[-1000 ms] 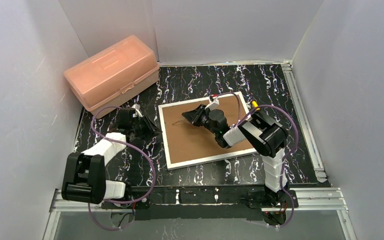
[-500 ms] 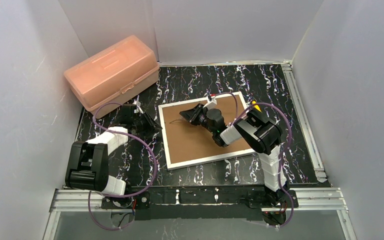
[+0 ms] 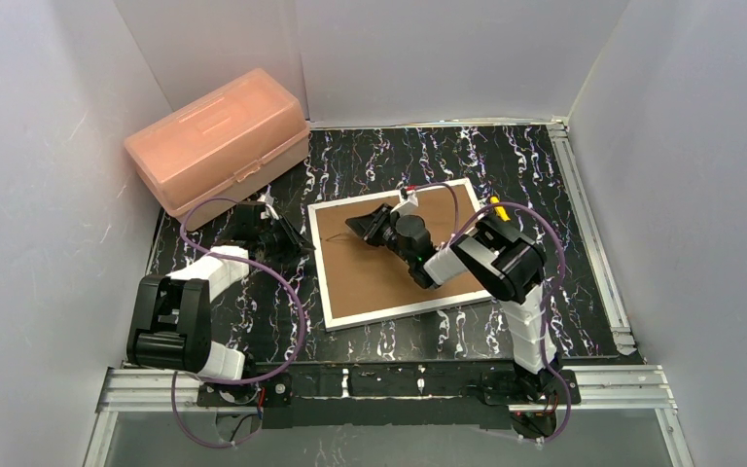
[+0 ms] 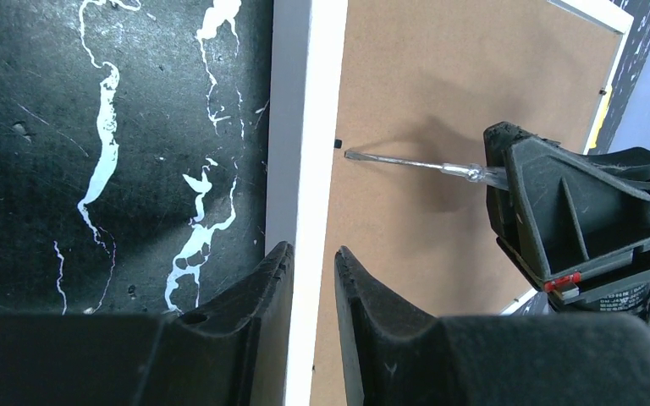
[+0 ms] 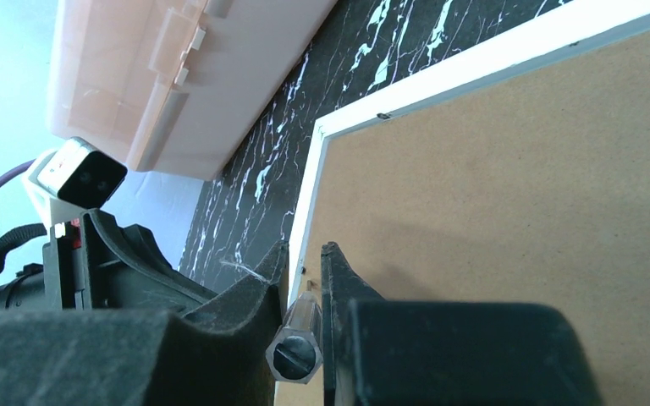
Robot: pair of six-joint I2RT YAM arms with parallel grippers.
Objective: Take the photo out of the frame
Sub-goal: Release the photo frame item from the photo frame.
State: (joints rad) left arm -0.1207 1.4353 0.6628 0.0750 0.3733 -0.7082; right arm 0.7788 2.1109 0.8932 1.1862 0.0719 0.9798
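Observation:
The frame (image 3: 379, 282) lies face down on the black marbled table, brown fibreboard back up, white border around it. The photo is hidden under the backing. My right gripper (image 3: 358, 224) is shut on a clear-handled screwdriver (image 5: 296, 338). Its metal shaft (image 4: 406, 162) points at a small black tab near the frame's left border. My left gripper (image 3: 297, 243) sits at the frame's left edge. In the left wrist view its fingers (image 4: 311, 251) stand a narrow gap apart over the white border (image 4: 305, 152), holding nothing.
A pink plastic box (image 3: 216, 141) stands at the back left, close to the left arm. White walls enclose the table on three sides. An aluminium rail (image 3: 588, 224) runs along the right side.
My right gripper has moved the screwdriver only slightly leftward over the backing toward the frame's left border. My left gripper shifted slightly toward the back, staying by the frame's left edge.

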